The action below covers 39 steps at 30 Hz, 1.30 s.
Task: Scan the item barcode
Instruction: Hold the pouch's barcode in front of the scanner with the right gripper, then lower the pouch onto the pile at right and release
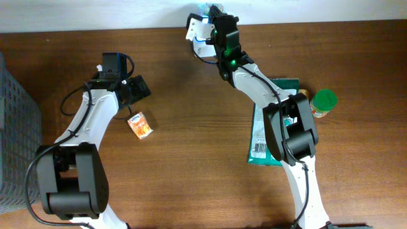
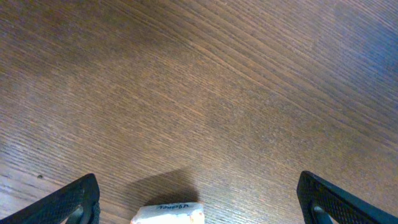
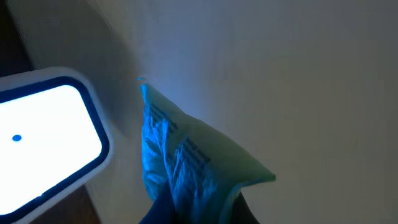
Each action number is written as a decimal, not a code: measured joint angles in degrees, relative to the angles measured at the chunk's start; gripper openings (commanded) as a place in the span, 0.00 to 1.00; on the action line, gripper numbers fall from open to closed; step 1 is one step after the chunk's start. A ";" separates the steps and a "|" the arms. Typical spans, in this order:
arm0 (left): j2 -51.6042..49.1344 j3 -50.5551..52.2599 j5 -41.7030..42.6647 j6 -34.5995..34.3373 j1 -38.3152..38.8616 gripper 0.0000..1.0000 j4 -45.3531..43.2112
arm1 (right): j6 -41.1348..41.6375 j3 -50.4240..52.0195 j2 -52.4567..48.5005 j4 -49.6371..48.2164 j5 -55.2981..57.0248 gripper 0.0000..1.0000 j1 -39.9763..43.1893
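My right gripper point(image 3: 198, 210) is shut on a small crinkled packet point(image 3: 186, 158) that glows blue in the scanner's light. Printed lines show on the packet's side. The white scanner point(image 3: 50, 134) stands just left of it with its window lit. From overhead, this gripper point(image 1: 213, 18) holds the packet point(image 1: 205, 9) at the table's far edge beside the scanner point(image 1: 196, 30). My left gripper point(image 2: 202, 202) hangs open over the wood, its fingers point(image 2: 68, 202) wide apart. A small white and orange sachet point(image 2: 168, 214) lies between them at the frame's bottom, untouched.
A green bag point(image 1: 270, 137) with a barcode label lies flat under the right arm. A green-lidded jar point(image 1: 323, 103) stands to its right. A grey basket point(image 1: 13, 127) sits at the left edge. The orange sachet point(image 1: 140, 124) lies near the left arm.
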<state>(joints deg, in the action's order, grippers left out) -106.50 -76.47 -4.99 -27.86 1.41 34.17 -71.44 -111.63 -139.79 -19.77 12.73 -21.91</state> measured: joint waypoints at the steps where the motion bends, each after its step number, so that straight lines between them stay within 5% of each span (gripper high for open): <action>1: 0.00 0.00 0.00 0.00 0.00 0.99 0.00 | -2.27 0.00 0.00 0.11 0.13 0.04 0.00; 12: 0.00 0.00 0.00 0.00 0.00 0.99 0.00 | -3.06 0.00 0.11 1.97 1.40 0.04 -0.33; 19: 0.00 0.00 -0.02 0.00 0.00 0.99 0.02 | 18.75 0.00 14.80 24.63 1.64 0.04 -0.33; 24: 0.00 0.00 0.00 0.00 0.00 0.99 -0.09 | 44.72 -0.55 31.95 55.10 1.62 0.04 -0.33; 28: 0.00 0.00 -0.02 0.00 0.00 0.99 -0.13 | 67.91 -0.70 38.01 81.48 0.70 0.04 2.45; 31: 0.00 0.00 -0.02 0.00 0.00 0.99 -0.07 | 77.68 -0.39 38.25 95.93 -1.25 0.04 10.10; 38: 0.00 0.00 -0.02 0.00 0.00 0.99 -0.13 | 83.25 16.50 36.83 97.04 -10.95 0.05 25.73; 39: 0.00 0.00 -0.02 0.00 0.00 0.99 -0.17 | 83.32 19.08 36.87 93.92 -11.69 0.14 26.84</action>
<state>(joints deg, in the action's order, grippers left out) -106.50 -76.47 -5.02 -27.86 1.41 34.00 11.88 -92.55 -102.91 74.15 1.04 4.93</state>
